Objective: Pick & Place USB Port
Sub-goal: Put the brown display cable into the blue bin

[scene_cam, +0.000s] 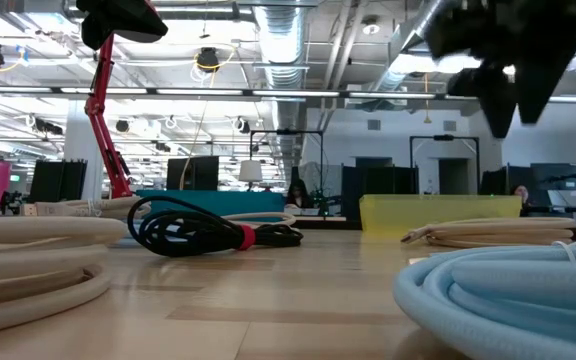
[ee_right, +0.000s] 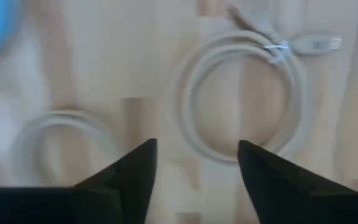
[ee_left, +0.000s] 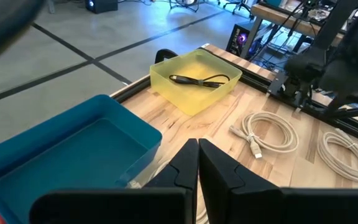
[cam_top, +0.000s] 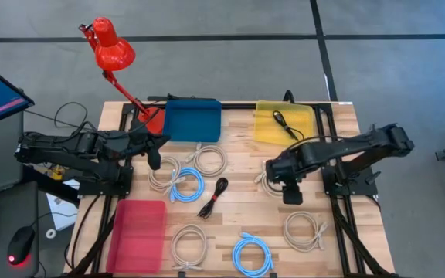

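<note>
Several coiled USB cables lie flat on the wooden table: beige coils (cam_top: 209, 158) (cam_top: 304, 230), blue coils (cam_top: 185, 185) (cam_top: 252, 255) and a black bundle (cam_top: 213, 197). My right gripper (cam_top: 292, 191) hangs open above the table at centre right. In its wrist view the gripper (ee_right: 194, 165) is above a beige coil (ee_right: 241, 99), touching nothing. My left gripper (cam_top: 154, 157) is shut and empty, held in the air near the blue bin (cam_top: 192, 120); its wrist view shows the closed gripper (ee_left: 197, 158). A black cable (ee_left: 199, 80) lies inside the yellow bin (cam_top: 284, 122).
A red bin (cam_top: 137, 232) sits at the near left and a red desk lamp (cam_top: 110, 48) stands over the far left corner. Another beige coil (cam_top: 188, 245) lies near the front edge. Bare wood shows between the black bundle and my right gripper.
</note>
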Tool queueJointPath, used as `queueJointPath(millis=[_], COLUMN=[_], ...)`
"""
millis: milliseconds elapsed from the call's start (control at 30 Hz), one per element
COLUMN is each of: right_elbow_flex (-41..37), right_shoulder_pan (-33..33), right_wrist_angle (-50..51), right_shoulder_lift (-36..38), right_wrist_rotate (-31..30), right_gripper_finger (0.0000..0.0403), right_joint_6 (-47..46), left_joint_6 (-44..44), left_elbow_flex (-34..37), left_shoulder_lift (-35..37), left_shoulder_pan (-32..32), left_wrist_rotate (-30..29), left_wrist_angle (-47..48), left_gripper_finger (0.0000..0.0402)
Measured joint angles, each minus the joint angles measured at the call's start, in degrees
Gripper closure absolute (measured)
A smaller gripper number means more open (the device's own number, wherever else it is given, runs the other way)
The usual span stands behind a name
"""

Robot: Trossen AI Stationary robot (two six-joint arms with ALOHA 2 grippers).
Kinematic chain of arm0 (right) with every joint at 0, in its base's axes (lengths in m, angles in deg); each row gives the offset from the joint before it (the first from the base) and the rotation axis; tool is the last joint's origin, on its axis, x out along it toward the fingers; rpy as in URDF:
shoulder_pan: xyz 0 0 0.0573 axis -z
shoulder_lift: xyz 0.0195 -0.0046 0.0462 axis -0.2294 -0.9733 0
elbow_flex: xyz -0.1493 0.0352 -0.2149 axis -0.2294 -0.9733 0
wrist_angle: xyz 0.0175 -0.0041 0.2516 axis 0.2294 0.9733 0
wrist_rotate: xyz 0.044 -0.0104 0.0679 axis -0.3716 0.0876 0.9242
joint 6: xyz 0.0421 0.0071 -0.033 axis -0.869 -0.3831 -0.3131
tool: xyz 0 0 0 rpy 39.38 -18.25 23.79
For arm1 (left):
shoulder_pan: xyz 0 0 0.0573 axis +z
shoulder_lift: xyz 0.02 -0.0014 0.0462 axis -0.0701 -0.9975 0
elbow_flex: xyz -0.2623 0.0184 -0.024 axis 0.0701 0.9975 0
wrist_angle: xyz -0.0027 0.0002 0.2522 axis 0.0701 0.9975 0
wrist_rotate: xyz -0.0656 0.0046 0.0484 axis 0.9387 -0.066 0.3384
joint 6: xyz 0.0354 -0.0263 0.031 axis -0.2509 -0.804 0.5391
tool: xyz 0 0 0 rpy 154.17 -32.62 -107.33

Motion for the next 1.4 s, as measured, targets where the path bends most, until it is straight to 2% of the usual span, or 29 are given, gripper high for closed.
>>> queueJointPath(millis=[133, 400, 533, 867, 967, 1133, 1167, 1400], right_elbow_flex=[-3.34, -10.1, -12.47, -17.79, -18.61, -18.97, -18.97, -16.47], right_shoulder_pan=[0.82, 0.79, 0.64, 0.06, 0.09, 0.02, 0.02, 0.06], right_wrist_angle=[-3.52, -11.26, -14.13, -20.83, -21.25, -21.74, -21.77, -23.54], right_shoulder_lift=[-3.02, -6.64, -8.04, -8.98, -8.96, -8.96, -8.87, -5.31], right_wrist_rotate=[-1.05, -0.44, 3.45, 5.23, 5.08, 5.17, 5.26, 5.22], right_gripper_finger=[0.0165, 0.0204, 0.0221, 0.0238, 0.0263, 0.037, 0.0379, 0.0378], right_joint_6=[2.4, 2.14, 1.46, -0.63, -1.31, -1.91, -1.84, -2.12], left_joint_6=[0.0, 0.0, 0.17, 0.19, 0.2, 0.2, 0.2, 0.16], left_elbow_flex=[0.0, 0.0, 0.0, 0.22, 0.22, 0.22, 0.22, 0.22], left_shoulder_lift=[0.0, 0.0, 0.0, 0.0, 0.0, 0.0, 0.0, 0.0], left_shoulder_pan=[-0.01, -0.01, 0.01, 0.0, 0.0, -0.01, 0.01, 0.01], left_wrist_rotate=[0.0, 0.0, 0.0, 0.01, 0.01, 0.0, 0.0, 0.0], left_wrist_angle=[0.0, 0.02, 0.02, 0.19, 0.04, 0.02, 0.02, 0.02], left_gripper_finger=[0.039, 0.039, 0.039, 0.039, 0.039, 0.039, 0.039, 0.039])
